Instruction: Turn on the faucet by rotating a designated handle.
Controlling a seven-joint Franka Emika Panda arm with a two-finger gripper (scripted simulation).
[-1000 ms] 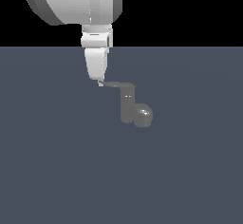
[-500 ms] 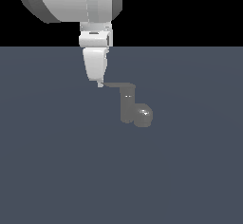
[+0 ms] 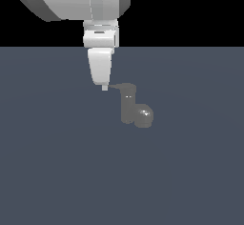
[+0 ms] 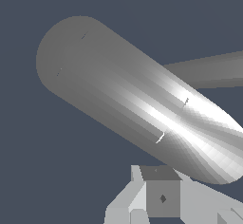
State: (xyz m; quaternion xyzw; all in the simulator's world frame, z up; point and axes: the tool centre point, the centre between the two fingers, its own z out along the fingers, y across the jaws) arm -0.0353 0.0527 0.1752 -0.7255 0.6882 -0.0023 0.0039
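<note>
Grey handle (image 3: 119, 86) tip touched gripper (image 3: 105, 87) | jaw state unclear | risk: tip slipping off thin blade, faucet (image 3: 135, 108) unturned

No text, label, brand, number or sign can be read in either view. The arm (image 3: 100, 33), the faucet (image 3: 131, 107) and the floor (image 3: 57, 162) are all plain, unmarked surfaces.
</note>
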